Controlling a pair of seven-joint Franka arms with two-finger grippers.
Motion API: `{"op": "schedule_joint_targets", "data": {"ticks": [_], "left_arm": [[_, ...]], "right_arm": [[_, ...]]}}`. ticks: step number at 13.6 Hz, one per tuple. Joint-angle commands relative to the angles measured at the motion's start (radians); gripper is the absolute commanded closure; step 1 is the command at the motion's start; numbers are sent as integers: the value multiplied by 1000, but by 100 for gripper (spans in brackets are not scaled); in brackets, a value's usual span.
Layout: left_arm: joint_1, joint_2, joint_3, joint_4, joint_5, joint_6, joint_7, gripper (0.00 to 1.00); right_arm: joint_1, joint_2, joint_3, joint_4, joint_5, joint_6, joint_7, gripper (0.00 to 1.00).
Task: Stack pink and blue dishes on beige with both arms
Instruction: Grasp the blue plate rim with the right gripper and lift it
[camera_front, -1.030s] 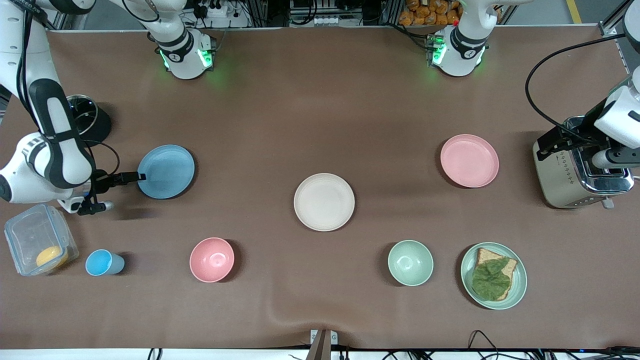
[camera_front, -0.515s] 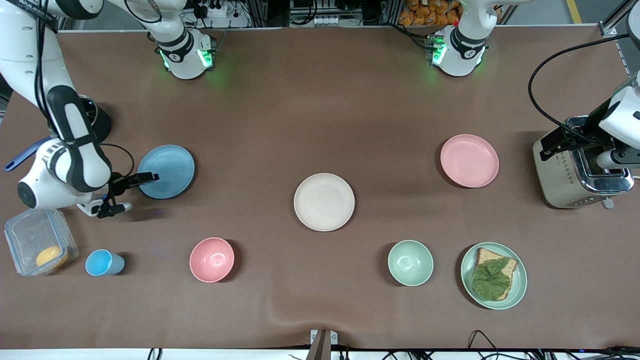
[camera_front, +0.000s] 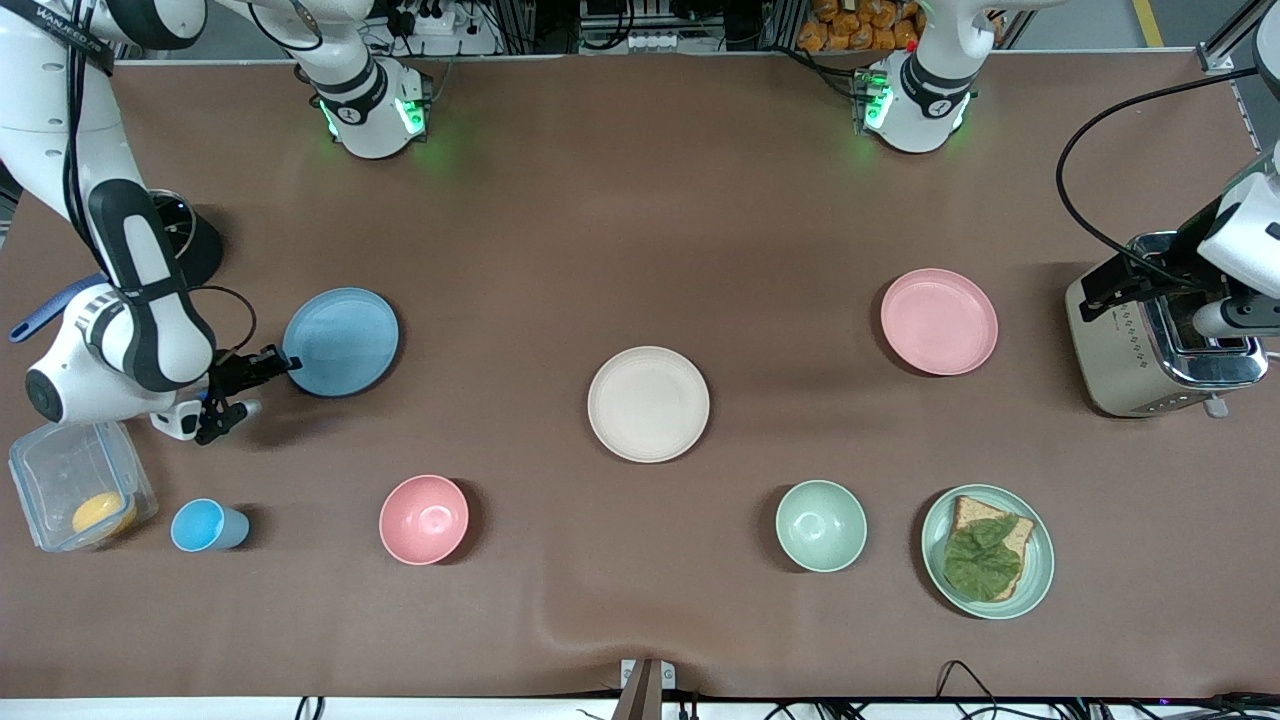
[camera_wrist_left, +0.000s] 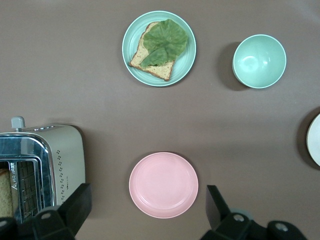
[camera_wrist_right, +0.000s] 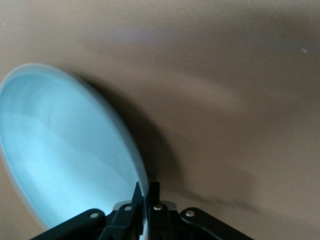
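The light blue plate (camera_front: 345, 340) lies toward the right arm's end of the table. My right gripper (camera_front: 285, 362) is shut on its rim, and in the right wrist view the blue plate (camera_wrist_right: 60, 150) lies on the cloth with a shadow beside it, pinched in the gripper (camera_wrist_right: 145, 192). The beige plate (camera_front: 648, 403) sits in the middle of the table, its edge just showing in the left wrist view (camera_wrist_left: 315, 140). The pink plate (camera_front: 939, 321) rests flat toward the left arm's end. My left gripper (camera_front: 1225, 318) hangs open high over the toaster's side, the pink plate (camera_wrist_left: 163, 185) showing far below between its fingers (camera_wrist_left: 75, 205).
A steel toaster (camera_front: 1150, 340) stands at the left arm's end. A green plate with toast and lettuce (camera_front: 987, 551), a green bowl (camera_front: 821, 525), a pink bowl (camera_front: 424, 519), a blue cup (camera_front: 205, 526) and a clear box (camera_front: 75, 480) line the near side.
The right gripper slid over the blue plate's rim, then closed on it. The plate has shifted slightly toward the table's middle and still lies on the cloth. The left arm has barely moved.
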Motion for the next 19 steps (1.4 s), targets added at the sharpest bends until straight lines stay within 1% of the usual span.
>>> {"op": "schedule_joint_targets", "data": {"ticks": [1,3,4,6,8,10,12,14,15,17,19], "left_arm": [[3,5,-3,15,23,-18,16,0],[3,5,-3,17,23,-16,16,0],[3,5,-3,15,23,-18,16,0],[3,5,-3,15,23,-16,16,0],[3,5,-3,17,23,-16,16,0],[5,5,-3,15,23,-16,16,0],[3,5,-3,17,23,-16,16,0],[3,5,-3,17,23,-16,16,0],[3,5,-3,17,23,-18,16,0],[3,5,-3,17,23,-18,16,0],[3,5,-3,17,23,-18,16,0]], "right_arm": [[-6,16,5,73,14,-82,-8,100],[-6,11,5,88,14,-107,-5,100],[-8,11,5,120,14,-144,-5,100],[-9,10,3,203,16,-263,-4,100],[-11,8,-1,319,10,-421,27,100],[-17,-1,-1,404,7,-553,53,100],[-28,-6,-1,487,4,-650,62,100],[-32,-15,-1,521,10,-687,52,100],[-40,-19,8,525,13,-688,59,100],[-28,-58,5,535,10,-688,61,100],[-25,-64,8,535,14,-690,71,100]]}}
